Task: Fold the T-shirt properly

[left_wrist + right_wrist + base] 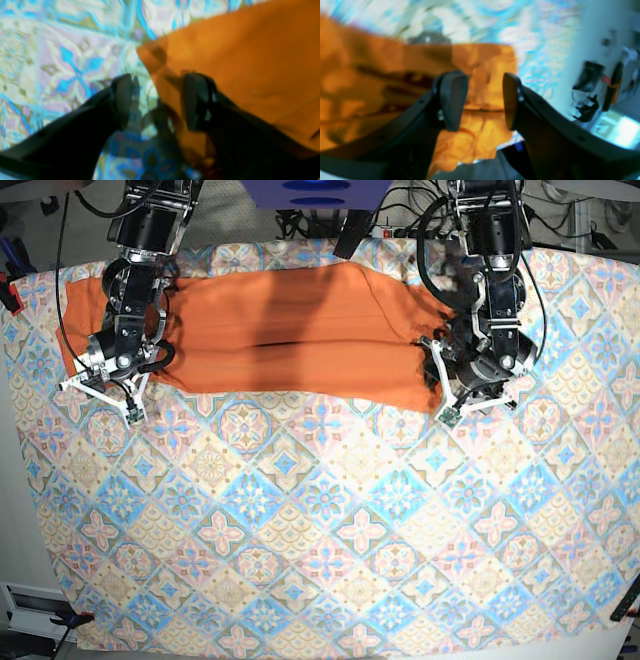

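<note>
The orange T-shirt [290, 345] lies as a long flat band across the far part of the table. My left gripper [478, 395] hovers at its right end near the front corner. In the left wrist view the left gripper [160, 102] is open, and the T-shirt's [250, 62] corner lies under one finger [197, 100] with nothing clamped. My right gripper [100, 390] hangs over the shirt's left end. In the right wrist view this gripper [482, 100] stands open above the crumpled orange fabric [370, 75], holding nothing.
A blue-pink-cream tile-patterned cloth [320, 520] covers the whole table under the shirt. Cables and a dark device [320, 192] sit along the far edge behind both arm bases. The table's left edge [12, 380] runs close to the right arm.
</note>
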You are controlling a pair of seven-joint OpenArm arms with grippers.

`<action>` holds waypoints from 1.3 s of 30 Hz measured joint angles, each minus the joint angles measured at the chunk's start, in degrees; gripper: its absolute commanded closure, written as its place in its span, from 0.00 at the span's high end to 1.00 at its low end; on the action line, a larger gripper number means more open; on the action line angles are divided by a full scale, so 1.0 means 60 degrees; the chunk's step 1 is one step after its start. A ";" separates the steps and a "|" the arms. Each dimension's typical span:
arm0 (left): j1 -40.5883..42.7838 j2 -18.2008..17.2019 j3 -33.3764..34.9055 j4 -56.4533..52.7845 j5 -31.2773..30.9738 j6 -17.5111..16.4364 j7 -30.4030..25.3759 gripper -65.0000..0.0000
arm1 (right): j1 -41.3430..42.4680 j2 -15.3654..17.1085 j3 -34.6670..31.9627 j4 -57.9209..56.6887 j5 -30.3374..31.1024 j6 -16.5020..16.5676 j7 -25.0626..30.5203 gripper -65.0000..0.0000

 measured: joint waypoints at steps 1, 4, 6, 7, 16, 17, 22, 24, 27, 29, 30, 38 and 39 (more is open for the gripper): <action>-0.0047 -0.0025 0.0186 0.0007 -0.0004 0.0004 0.0157 0.50 | -0.0004 0.0015 -0.0098 0.0000 -0.0022 -0.0011 0.0022 0.41; -0.0080 -0.0004 0.0634 0.0018 -0.0015 0.0062 0.0157 0.50 | 0.0040 0.0022 -0.0211 0.0004 -0.0029 -0.0015 0.0044 0.41; -0.0055 0.0044 0.0718 0.0015 -0.0044 -0.0073 0.0157 0.50 | 0.0044 -0.0004 -0.0255 0.0004 -0.0018 -0.0011 0.0029 0.41; -0.0047 0.0047 0.0718 0.0015 -0.0051 0.0000 0.0160 0.50 | 0.0040 -0.0004 -0.0262 0.0004 -0.0022 -0.0011 0.0029 0.41; -0.0076 0.0018 0.0707 0.0015 -0.0007 -0.0007 0.0219 0.50 | -0.0510 0.0106 -0.1202 0.2754 -0.0084 -0.0087 -0.1151 0.41; -0.0084 0.0015 0.0707 0.0015 -0.0007 -0.0007 0.0219 0.50 | -0.0641 0.0106 -0.1570 0.3013 -0.0127 -0.0084 -0.1315 0.41; -0.0073 0.0015 0.0710 0.0015 -0.0011 -0.0004 0.0226 0.50 | -0.0448 -0.0047 -0.2943 0.2732 0.0222 -0.0007 -0.2426 0.41; -0.0055 0.0015 0.0707 0.0015 -0.0011 -0.0004 0.0215 0.50 | -0.0248 -0.0102 -0.3111 0.2732 0.0029 -0.0044 -0.2422 0.41; -0.0055 0.0015 0.0707 0.0015 -0.0011 -0.0004 0.0219 0.50 | -0.0397 -0.0273 -0.3224 0.2732 0.0040 -0.0036 -0.2572 0.41; -0.0051 0.0015 0.0707 0.0015 -0.0011 -0.0004 0.0215 0.50 | -0.0477 -0.0353 -0.3238 0.2703 0.0080 -0.0036 -0.2685 0.41; -0.0040 0.0011 0.0707 0.0015 -0.0011 -0.0004 0.0208 0.50 | -0.0477 -0.0379 -0.3257 0.2641 0.0080 -0.0036 -0.2718 0.41; -0.0044 0.0011 0.0707 0.0015 -0.0011 -0.0004 0.0189 0.50 | -0.0404 -0.0477 -0.3187 0.1126 0.1013 -0.0025 -0.2288 0.41; -0.0040 0.0011 0.0707 0.0015 -0.0007 -0.0004 0.0189 0.50 | -0.0393 -0.0477 -0.3173 0.0889 0.1191 -0.0062 -0.2211 0.41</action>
